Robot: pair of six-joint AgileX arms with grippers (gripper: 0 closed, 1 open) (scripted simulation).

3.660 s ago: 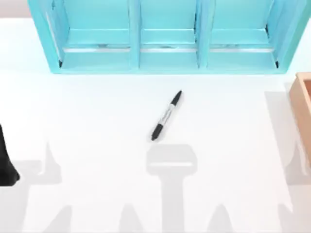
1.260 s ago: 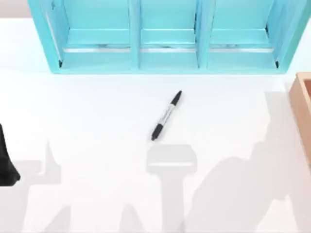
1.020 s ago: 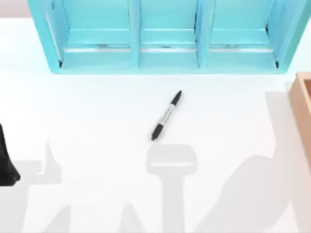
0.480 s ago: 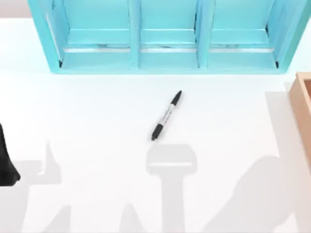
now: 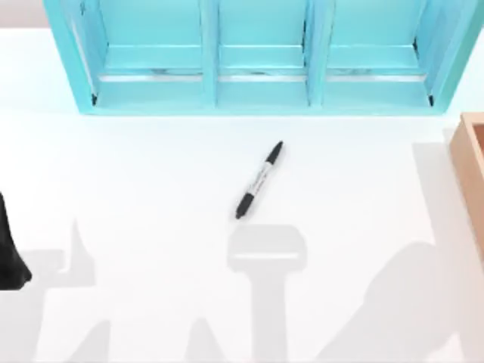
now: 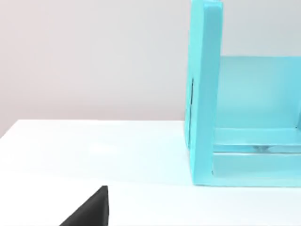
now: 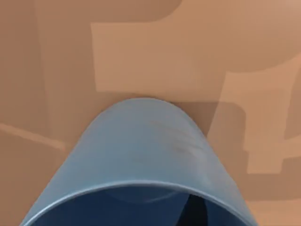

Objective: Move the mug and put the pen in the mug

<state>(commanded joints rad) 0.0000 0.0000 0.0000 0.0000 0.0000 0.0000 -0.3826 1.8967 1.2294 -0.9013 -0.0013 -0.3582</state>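
My left arm sits parked at the table's left edge; I cannot tell its finger spacing. Behind stands a turquoise three-bay shelf. The pen lies diagonally at mid-table. A wooden box occupies the right edge. In my right wrist view, the blue mug fills the foreground against brown wood; I cannot tell that gripper's opening.

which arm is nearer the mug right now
Right. Its wrist camera looks right down on the mug, inside the brown box at the table's right edge. The left arm sits parked at the left edge.
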